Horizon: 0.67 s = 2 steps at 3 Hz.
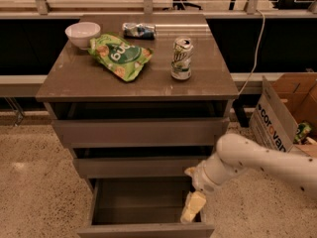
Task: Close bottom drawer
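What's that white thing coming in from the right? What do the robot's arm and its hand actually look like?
The arm is a thick, smooth, glossy white tube with rounded joints, dotted with small dark specks. No cables or lettering show on it. The gripper at its end is slimmer and pale cream-yellow; it sits over the right side of the open bottom drawer.
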### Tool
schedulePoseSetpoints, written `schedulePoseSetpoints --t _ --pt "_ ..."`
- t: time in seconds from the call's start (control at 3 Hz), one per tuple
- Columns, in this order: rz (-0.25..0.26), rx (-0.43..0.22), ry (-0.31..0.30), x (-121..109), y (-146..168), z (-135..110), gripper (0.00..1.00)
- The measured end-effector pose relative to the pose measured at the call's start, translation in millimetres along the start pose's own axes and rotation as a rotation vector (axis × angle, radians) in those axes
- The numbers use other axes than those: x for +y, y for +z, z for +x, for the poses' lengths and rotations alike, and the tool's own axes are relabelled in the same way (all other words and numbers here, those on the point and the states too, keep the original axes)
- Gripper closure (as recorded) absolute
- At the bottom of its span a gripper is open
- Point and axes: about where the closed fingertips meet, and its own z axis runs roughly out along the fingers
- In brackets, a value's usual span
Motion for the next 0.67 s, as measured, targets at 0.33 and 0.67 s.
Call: schedulePoseSetpoints --t 0.33,0.67 --pt "-0.028 -0.142 0.006 -4 57 31 0.18" --pt "-0.050 -0.227 0.009 -3 99 50 0.41"
